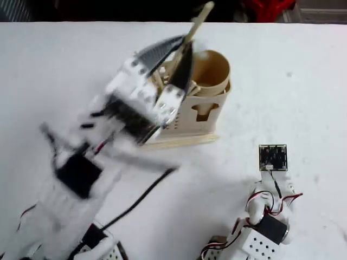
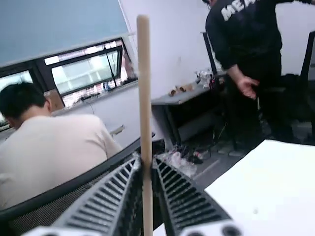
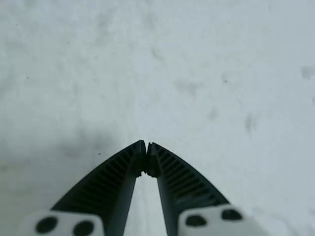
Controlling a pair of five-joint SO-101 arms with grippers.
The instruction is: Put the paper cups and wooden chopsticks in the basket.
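From above, the left gripper (image 1: 187, 41) is clamped on a chopstick (image 1: 201, 16), whose free end juts out past the fingertips. The basket (image 1: 195, 116) sits directly under the gripper and a cup (image 1: 214, 70) stands inside it, just beside the jaws; it may be a stack of cups, but the blur makes that hard to tell. The risk here is in the release: the stick is held near its lower end and leans over the basket, so if the jaws open at this tilt it could tip over the rim onto the desk (image 1: 303, 81), or catch on the cup's lip and lodge across the opening. The left arm (image 1: 81, 173) stretches from the near edge up to the basket, wrist cocked upward. The right arm (image 1: 268, 216) is folded low, well apart from the basket. In the left wrist view, the chopstick (image 2: 143, 88) rises straight out from between the two ribbed jaws of the left gripper (image 2: 146, 164), pinched tight with most of its length unsupported, so a jolt could make it pivot in the grip. In the right wrist view, the right gripper (image 3: 146, 147) has its jaws together on nothing, pointed down at bare desk (image 3: 221, 59).
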